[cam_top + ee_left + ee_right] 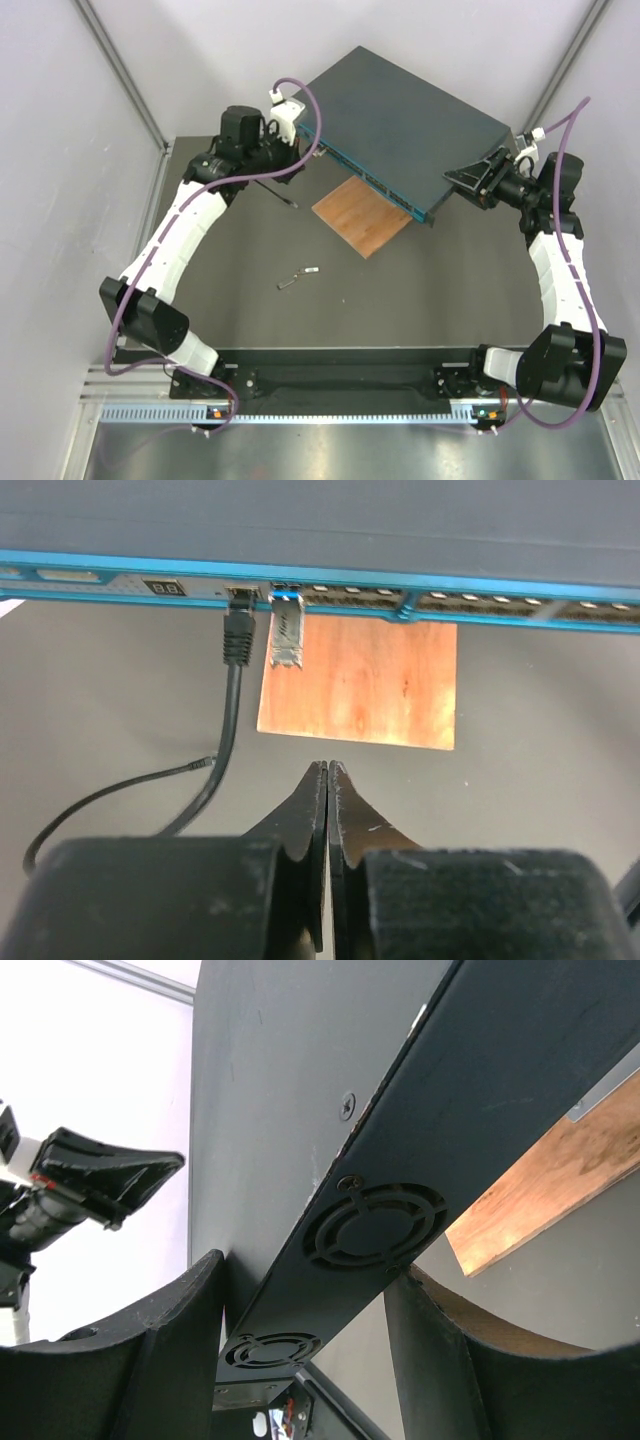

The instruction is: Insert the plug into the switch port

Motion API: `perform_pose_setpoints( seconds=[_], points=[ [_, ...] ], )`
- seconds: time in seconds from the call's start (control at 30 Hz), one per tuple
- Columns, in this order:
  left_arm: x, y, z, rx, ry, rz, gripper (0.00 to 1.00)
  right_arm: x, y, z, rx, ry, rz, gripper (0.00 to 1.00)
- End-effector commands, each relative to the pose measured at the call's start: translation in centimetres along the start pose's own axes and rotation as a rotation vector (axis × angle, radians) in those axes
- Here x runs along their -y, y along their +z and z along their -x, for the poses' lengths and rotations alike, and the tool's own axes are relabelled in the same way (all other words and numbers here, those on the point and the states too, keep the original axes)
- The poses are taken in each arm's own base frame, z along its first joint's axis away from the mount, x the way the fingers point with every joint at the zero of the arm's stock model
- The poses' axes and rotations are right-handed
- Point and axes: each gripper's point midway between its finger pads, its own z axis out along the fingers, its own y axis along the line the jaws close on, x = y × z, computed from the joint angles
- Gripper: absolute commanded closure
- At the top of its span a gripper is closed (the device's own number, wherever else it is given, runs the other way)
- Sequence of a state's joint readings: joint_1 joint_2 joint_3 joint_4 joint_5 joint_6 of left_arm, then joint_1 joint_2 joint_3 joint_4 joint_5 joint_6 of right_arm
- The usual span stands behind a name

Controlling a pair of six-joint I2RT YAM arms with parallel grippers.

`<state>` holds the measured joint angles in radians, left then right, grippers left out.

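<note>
Facing white walls (60,150), left claw (328,768) clenched over dark table (400,300); right claw (305,1268) grips switch (400,120).

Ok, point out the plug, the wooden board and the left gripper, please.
plug (238,635): left wrist view, on its black boot.
wooden board (370,685): left wrist view, middle of its top face.
left gripper (327,770): left wrist view, where the shut fingertips meet.

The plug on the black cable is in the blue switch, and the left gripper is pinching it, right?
Not quite. The plug is in a switch port on the network switch, but the left gripper is not pinching it: it is shut on nothing, apart from the plug. The left wrist view shows this.
</note>
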<state>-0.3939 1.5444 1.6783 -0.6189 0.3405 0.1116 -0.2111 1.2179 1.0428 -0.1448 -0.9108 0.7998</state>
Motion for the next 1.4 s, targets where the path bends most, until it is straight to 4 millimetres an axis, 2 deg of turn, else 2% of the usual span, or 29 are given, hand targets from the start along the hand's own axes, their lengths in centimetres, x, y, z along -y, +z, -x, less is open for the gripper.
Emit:
perform_pose_setpoints(
  seconds=[0.0, 0.33, 0.53, 1.03, 1.37],
  points=[
    [-0.8, 1.1, 1.8, 0.073, -0.055, 0.037, 1.00, -0.4, 1.8, 1.7, 0.057, -0.203, 0.008, 1.00],
    [-2.1, 4.2, 2.3, 0.096, -0.076, 0.061, 1.00, -0.2, 2.0, 1.7, 0.051, -0.198, 0.001, 1.00],
    [-2.5, 5.1, 2.6, 0.108, -0.077, 0.061, 1.00, 0.0, 2.0, 1.8, 0.047, -0.197, -0.002, 1.00],
    [-1.4, 7.3, 4.1, 0.144, -0.120, 0.001, 1.00, 0.4, 2.3, 1.8, 0.042, -0.190, -0.009, 1.00],
    [-1.1, 8.0, 5.4, 0.204, -0.189, -0.014, 1.00, 0.5, 2.3, 1.6, 0.037, -0.188, -0.009, 1.00]
  ],
)
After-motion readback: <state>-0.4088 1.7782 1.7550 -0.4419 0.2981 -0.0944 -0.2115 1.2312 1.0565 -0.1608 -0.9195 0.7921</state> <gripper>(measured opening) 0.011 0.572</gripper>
